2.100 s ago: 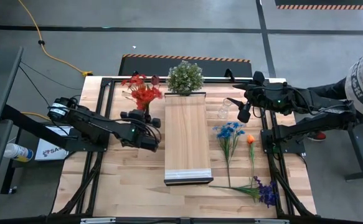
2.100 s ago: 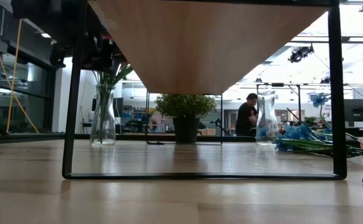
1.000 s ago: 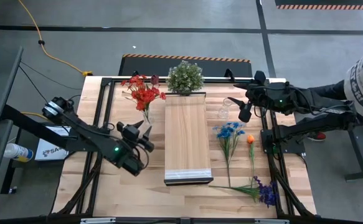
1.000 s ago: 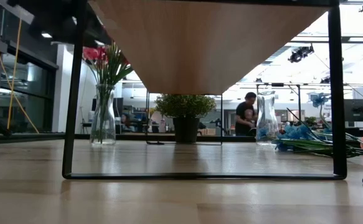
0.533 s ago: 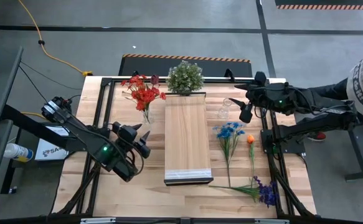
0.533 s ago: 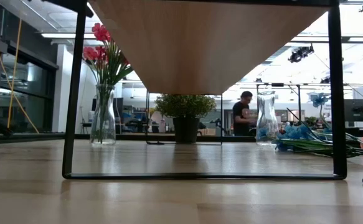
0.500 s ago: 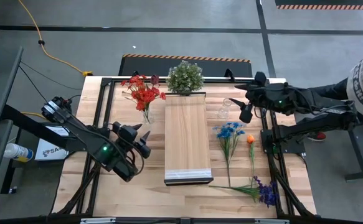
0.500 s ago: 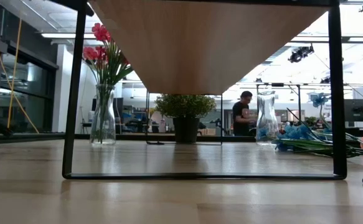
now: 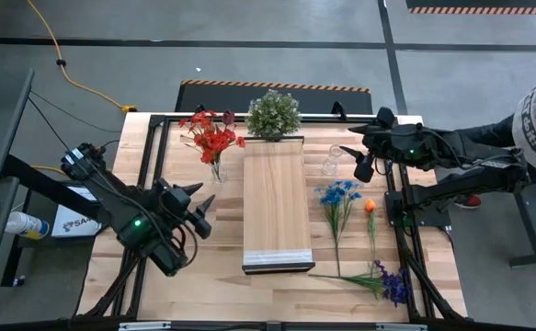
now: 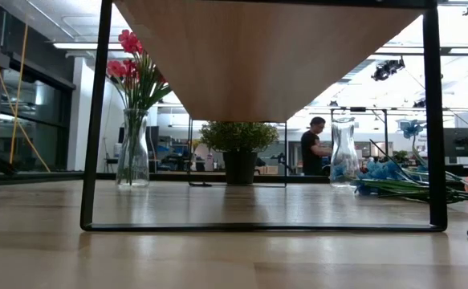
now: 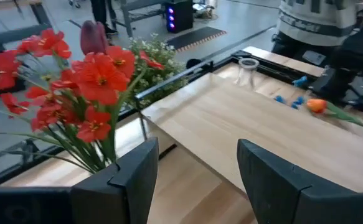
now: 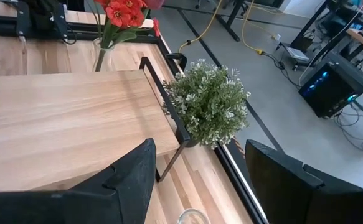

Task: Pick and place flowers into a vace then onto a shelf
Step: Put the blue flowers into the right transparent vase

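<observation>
Slatted wood table; smooth plank shelf mid-table. Two clear glass vases: one holds red flowers, one empty. Three loose flowers lie right. Left pincer apart, right pincer apart, both empty.

Grey concrete floor, yellow cable, ceiling strip lights.

Partial "SA" on white box
</observation>
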Available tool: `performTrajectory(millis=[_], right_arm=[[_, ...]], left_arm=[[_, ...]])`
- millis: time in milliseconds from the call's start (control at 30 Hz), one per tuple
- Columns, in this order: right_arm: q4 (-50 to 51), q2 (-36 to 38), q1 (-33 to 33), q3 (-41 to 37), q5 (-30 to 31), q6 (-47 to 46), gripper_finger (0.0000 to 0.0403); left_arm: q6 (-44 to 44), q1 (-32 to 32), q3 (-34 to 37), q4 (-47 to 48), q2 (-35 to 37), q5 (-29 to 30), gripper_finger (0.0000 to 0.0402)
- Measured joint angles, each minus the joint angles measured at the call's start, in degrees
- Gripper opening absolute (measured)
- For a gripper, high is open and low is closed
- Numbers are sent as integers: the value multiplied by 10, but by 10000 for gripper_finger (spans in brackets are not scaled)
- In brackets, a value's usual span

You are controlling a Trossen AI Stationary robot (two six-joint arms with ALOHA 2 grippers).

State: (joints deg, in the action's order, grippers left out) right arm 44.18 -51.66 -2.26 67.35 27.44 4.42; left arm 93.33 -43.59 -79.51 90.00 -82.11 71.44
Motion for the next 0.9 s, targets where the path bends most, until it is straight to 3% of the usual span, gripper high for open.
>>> performTrajectory(millis=[167,400,900], right_arm=[[0,0,0,0,0,23,236],[0,0,0,0,-8,69,236],[0,0,0,0,-37,49,236]], left_arm=[[-1,-5,-47,1,0,-11,250],[-65,-3,-90,0,0,-84,250],[-76,-88,-60,1,81,-21,250]])
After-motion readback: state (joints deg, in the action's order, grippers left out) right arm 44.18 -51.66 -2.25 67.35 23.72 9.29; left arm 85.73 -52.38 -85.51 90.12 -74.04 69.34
